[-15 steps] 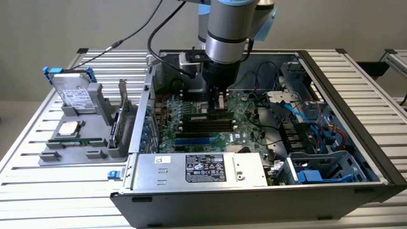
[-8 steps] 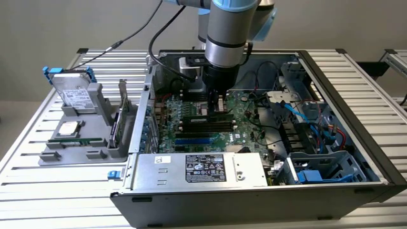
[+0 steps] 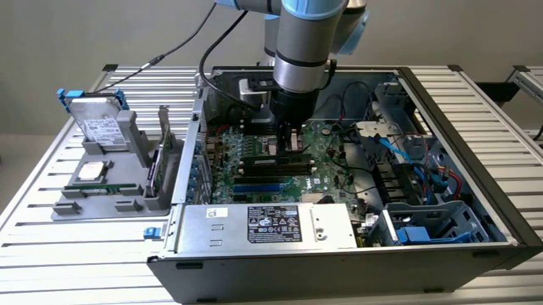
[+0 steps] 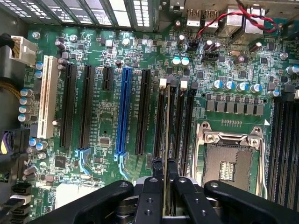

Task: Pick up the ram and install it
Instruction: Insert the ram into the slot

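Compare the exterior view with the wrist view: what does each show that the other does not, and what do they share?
Exterior view: the whole open case, the silver power supply at its front, and a hard drive standing in a grey holder at the exterior view's left.
Wrist view: the white slot, the processor socket, and the ram edge-on, lined up along a black memory slot.
Shared: the gripper, closed on the ram, and the green motherboard.
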You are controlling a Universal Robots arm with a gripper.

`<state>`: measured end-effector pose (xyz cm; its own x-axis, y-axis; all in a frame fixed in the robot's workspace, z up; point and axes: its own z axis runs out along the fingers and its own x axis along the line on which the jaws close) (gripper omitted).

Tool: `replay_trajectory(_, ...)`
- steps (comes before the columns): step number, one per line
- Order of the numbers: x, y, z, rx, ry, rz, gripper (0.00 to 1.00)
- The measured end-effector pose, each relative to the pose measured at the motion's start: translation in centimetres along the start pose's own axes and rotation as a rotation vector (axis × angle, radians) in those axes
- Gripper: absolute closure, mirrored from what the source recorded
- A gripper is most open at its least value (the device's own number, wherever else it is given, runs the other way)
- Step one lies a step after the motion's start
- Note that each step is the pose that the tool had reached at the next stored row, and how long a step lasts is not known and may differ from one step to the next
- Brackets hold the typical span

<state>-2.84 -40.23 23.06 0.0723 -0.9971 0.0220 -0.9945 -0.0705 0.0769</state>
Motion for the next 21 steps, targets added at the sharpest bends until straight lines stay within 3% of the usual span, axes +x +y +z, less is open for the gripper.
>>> replay_trajectory(4, 0.04, 0.0, 0.01, -0.0052, -0.0007, 0.001, 0.86)
replay_trajectory(11, 0.47, -0.1, 0.01, -0.0207, -0.002, 0.003, 0.86)
replay_trajectory(21, 0.71, -0.4, 0.12, -0.0229, -0.0045, 0.035, 0.86)
